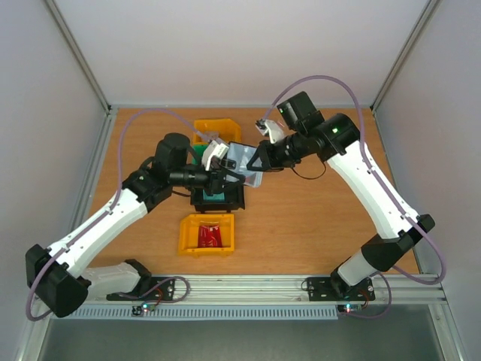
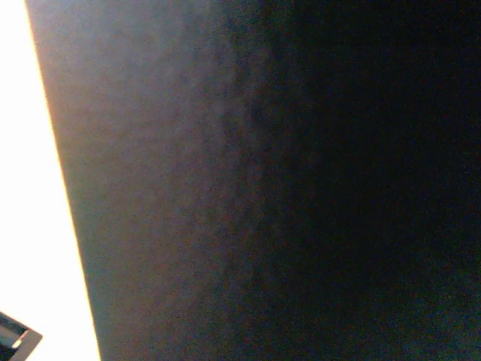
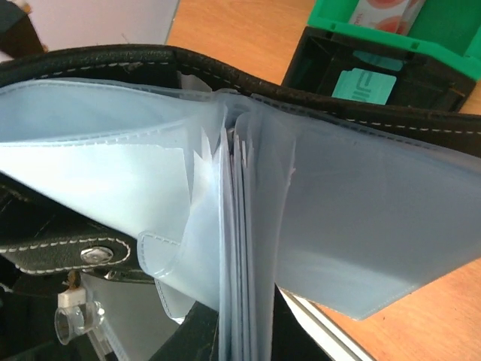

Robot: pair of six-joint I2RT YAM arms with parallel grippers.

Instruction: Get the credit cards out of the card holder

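The card holder (image 1: 242, 156) hangs open above the table's middle, its black cover (image 3: 361, 113) spread and its clear sleeves (image 3: 361, 218) fanned out. My right gripper (image 3: 252, 331) is shut on the bunched sleeves at the spine. It reaches in from the right (image 1: 261, 161). My left gripper (image 1: 223, 178) sits against the holder's left side, above the black bin. A dark surface pressed close fills the left wrist view and hides its fingers. A teal credit card (image 3: 364, 85) lies in the black bin (image 1: 218, 200). A red packet lies in the near yellow bin.
The near yellow bin (image 1: 188, 226) sits in front of the black bin. A second yellow bin (image 1: 214, 128) stands at the back. A green bin (image 3: 451, 30) stands just behind the black one. Metal rails edge the table's sides and front.
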